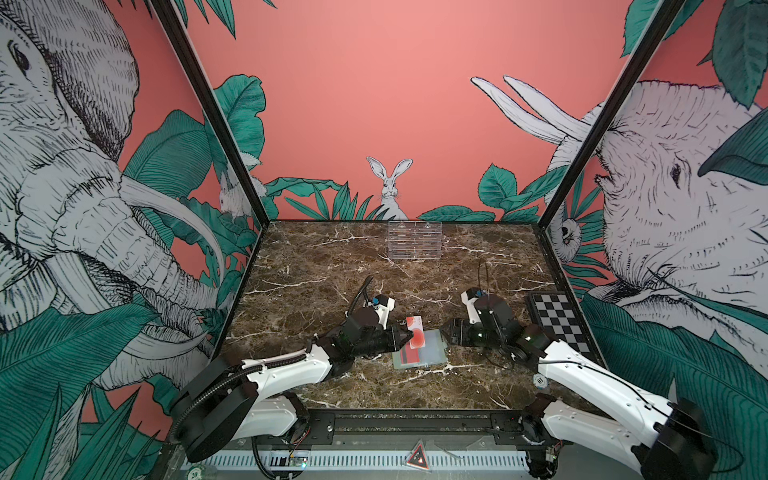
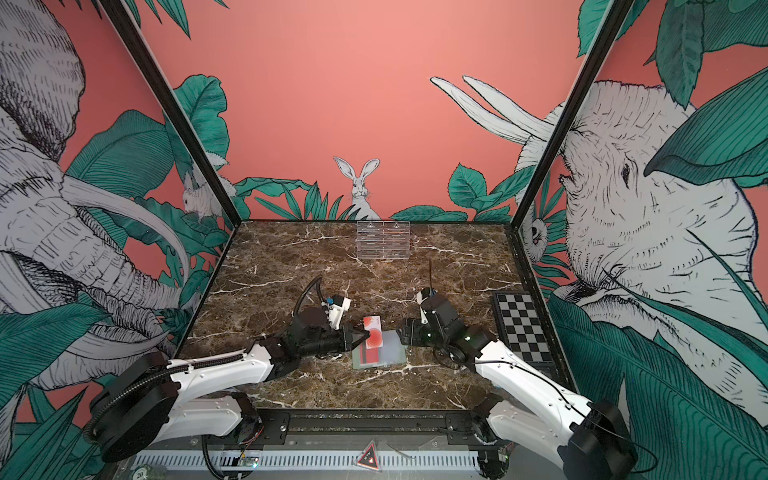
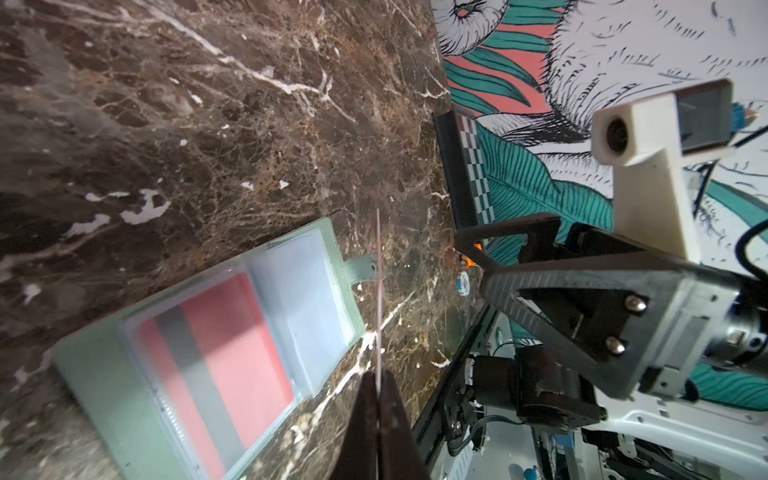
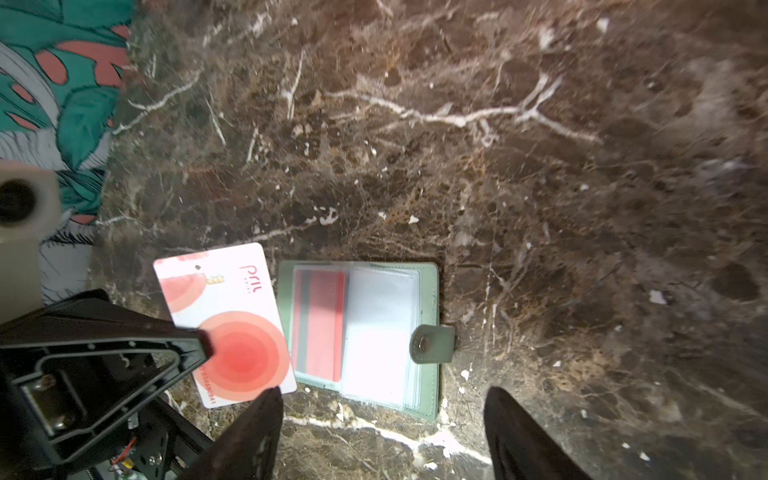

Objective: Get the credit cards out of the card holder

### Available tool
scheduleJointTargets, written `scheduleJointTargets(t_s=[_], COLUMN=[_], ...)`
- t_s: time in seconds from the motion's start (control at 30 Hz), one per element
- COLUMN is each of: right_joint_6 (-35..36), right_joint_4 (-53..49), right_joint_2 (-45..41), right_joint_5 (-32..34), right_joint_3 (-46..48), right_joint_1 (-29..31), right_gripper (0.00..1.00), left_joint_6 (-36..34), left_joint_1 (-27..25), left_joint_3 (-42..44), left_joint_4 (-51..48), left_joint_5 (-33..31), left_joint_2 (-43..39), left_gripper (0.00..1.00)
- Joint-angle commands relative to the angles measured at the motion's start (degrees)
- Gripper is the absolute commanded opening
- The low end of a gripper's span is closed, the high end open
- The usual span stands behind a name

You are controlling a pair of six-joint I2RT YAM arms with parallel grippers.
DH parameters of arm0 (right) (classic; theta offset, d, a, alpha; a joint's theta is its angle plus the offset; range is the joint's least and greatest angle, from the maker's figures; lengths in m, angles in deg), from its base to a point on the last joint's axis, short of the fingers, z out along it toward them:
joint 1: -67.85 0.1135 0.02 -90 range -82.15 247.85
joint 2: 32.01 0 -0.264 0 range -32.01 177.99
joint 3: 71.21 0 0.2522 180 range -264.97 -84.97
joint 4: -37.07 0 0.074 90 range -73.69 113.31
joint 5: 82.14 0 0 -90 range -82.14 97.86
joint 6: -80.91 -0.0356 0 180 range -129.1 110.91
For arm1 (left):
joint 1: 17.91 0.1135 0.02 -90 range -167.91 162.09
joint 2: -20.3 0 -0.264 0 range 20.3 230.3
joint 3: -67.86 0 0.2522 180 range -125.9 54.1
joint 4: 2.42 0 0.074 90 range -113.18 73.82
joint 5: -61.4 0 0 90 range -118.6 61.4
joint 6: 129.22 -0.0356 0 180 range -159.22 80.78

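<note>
Dark brown marble surface filled a booth papered with jungle animals. Near its front middle lay the card holder, a pale green wallet spread open and flat, clear sleeves up, snap tab pointing toward the right arm.

One red credit card with a dark stripe sat inside a sleeve on the holder's left half. The right-hand sleeves looked empty.

A white credit card with red-orange circles was outside the sleeves, held up above the holder's left half. The left end effector was clamped on it at one long edge. The card was clear of the surface.

The right end effector hovered by the holder's right edge, its fingers spread wide apart and holding nothing.

We judged the cards light, stiff and slick, apt to slip from a shallow pinch. The sleeved one would need a grip on whatever edge shows at the sleeve mouth. The soft, light holder would likely drag along unless pinned, perhaps at its bare green border.

Farther out, a checkered board lay by the right wall and a clear acrylic stand stood at the back.
</note>
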Motion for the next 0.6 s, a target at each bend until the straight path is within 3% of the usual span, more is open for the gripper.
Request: scheduleJointTargets(t_s=[0.0, 0.2, 0.37, 0.57], right_joint_6=[2.1, -0.3, -5.9, -11.3], right_joint_4=[-2.6, 3.6, 14.8, 25.3], right_joint_2=[-2.2, -3.2, -3.6, -3.5], right_joint_5=[-2.6, -12.6, -21.0, -26.0], right_joint_3=[-2.1, -3.3, -1.0, 2.0], right_joint_1=[-2.4, -7.1, -10.5, -12.8], right_gripper=[0.81, 0.85, 0.85, 0.8], left_joint_6=[2.4, 10.2, 16.4, 22.6], left_joint_1=[1.1, 2.3, 2.4, 2.4], left_joint_3=[-2.4, -5.9, -8.7, -10.1], left_joint_4=[5.0, 14.4, 23.3, 32.9], left_joint_5=[2.2, 4.2, 5.8, 7.1], left_joint_2=[-0.2, 2.4, 5.9, 10.9], left_gripper=[0.0, 0.0, 0.0, 0.0])
